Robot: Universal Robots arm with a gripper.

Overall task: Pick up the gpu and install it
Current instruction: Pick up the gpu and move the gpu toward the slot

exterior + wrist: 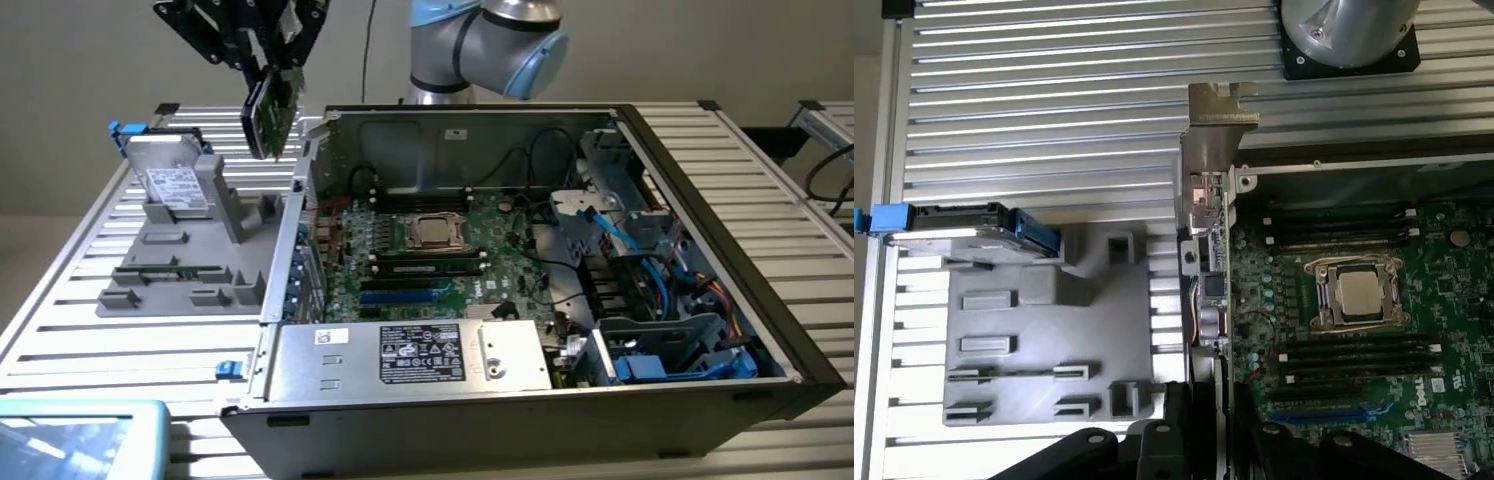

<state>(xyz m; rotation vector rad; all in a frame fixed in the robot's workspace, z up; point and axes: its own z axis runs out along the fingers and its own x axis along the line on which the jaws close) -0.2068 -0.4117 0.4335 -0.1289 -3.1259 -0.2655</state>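
Pinching the graphics card [271, 118] in the tool [267, 72], clamped tight on its upper end; hanging nearly upright in the air, touching nothing else; sitting right over the line between the grey tray [174, 270] and the open computer case [694, 180]; showing edge-on from the wrist, silver bracket end out over the bench [80, 340] slats; leaving the silver drive [171, 182] parked in the tray.

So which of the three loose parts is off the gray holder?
The gpu, held aloft on edge near the case; the silver drive stands in the holder and the memory stick lies in it.
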